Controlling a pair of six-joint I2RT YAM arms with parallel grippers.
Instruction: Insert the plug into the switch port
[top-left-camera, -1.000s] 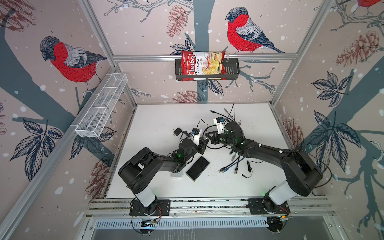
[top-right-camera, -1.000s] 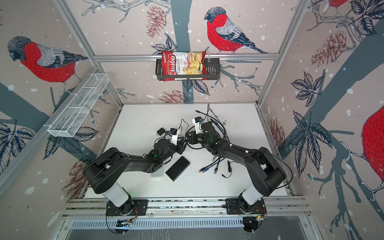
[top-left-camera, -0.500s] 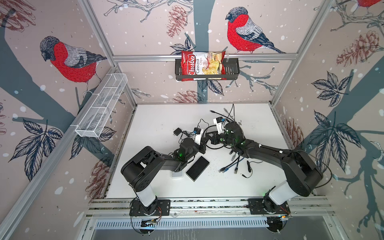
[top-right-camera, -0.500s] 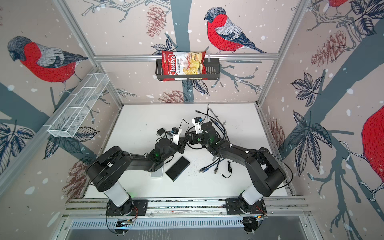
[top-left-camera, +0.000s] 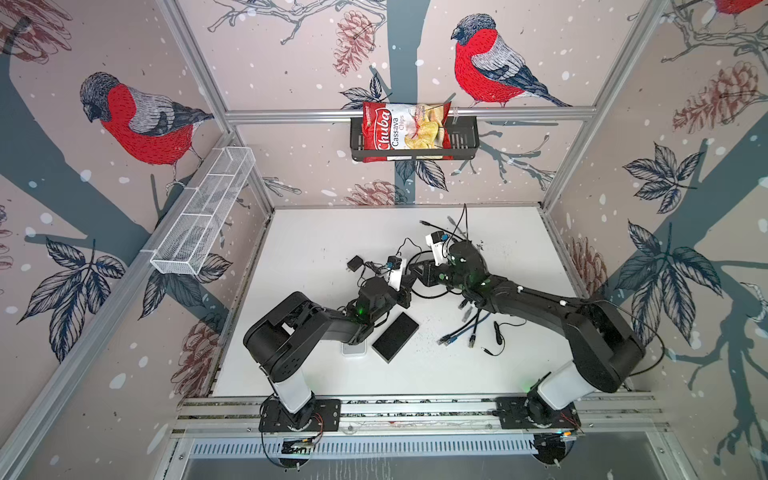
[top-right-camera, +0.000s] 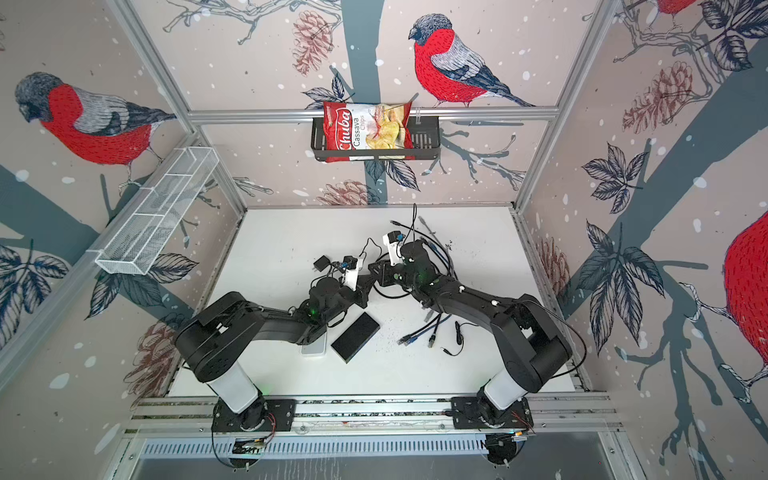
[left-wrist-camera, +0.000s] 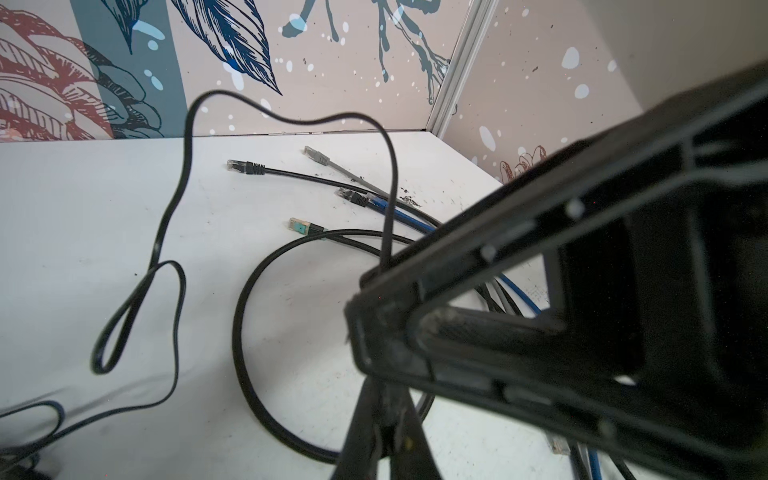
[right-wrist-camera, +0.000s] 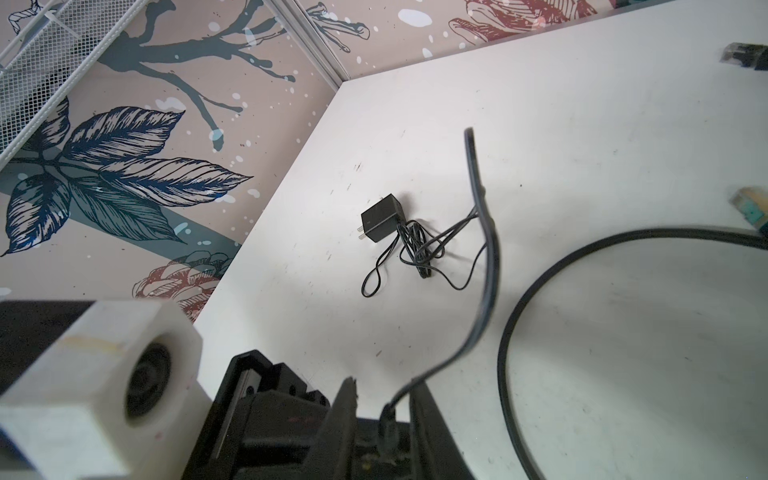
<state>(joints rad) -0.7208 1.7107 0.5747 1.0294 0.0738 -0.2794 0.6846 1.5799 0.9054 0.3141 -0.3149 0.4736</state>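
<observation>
The plug (right-wrist-camera: 388, 428) is a small black barrel at the end of a thin black cable (right-wrist-camera: 486, 257). It stands between the fingers of my right gripper (right-wrist-camera: 384, 384), whose jaws are open with a gap on each side of it. My left gripper (left-wrist-camera: 388, 424) meets the right one tip to tip at mid-table in both top views, and it is shut on the plug's far end. The right gripper (top-left-camera: 419, 272) fills the near part of the left wrist view. The switch (top-left-camera: 395, 336), a flat black box, lies on the table just in front of both grippers; its port is hidden.
A black power adapter (right-wrist-camera: 380, 218) with its tangled lead lies behind the left gripper. Several Ethernet cables (left-wrist-camera: 245, 167) and a thick black cable loop (left-wrist-camera: 241, 332) spread over the back right. More cable ends (top-left-camera: 465, 328) lie under the right arm. A white device (top-left-camera: 353, 349) sits beneath the left arm.
The left gripper has shut at the plug. The right gripper's jaws, shut a moment ago, have parted. Both arms have stayed nearly in place.
</observation>
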